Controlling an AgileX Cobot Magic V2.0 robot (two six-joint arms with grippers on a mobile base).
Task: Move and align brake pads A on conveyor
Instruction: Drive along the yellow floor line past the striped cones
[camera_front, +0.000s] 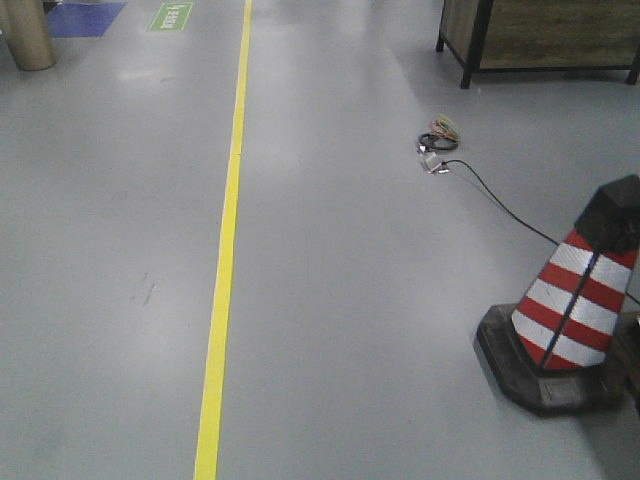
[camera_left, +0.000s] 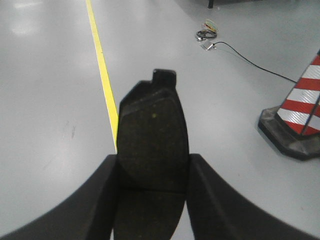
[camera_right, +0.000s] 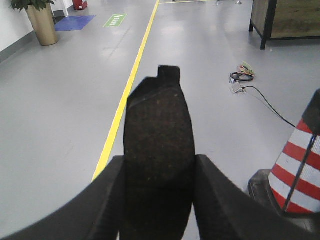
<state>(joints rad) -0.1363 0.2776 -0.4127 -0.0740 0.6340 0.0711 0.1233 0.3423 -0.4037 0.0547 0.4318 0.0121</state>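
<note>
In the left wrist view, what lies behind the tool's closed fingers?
Behind the closed, empty fingers of the left tool is grey floor with a yellow line. The tool covers the line's near part and the floor there.

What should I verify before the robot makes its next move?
1. left gripper clamps a pad: not ok, it is empty.
2. right gripper clamps a pad: not ok, it is empty.
3. Both pads sit lengthwise, centred between the fingers: not ok, no pad is there.
4. conveyor in sight: not ok, no view shows it.
5. Route: traffic cone and cable coil lie on the right; cannot tell whether they obstruct.
</note>
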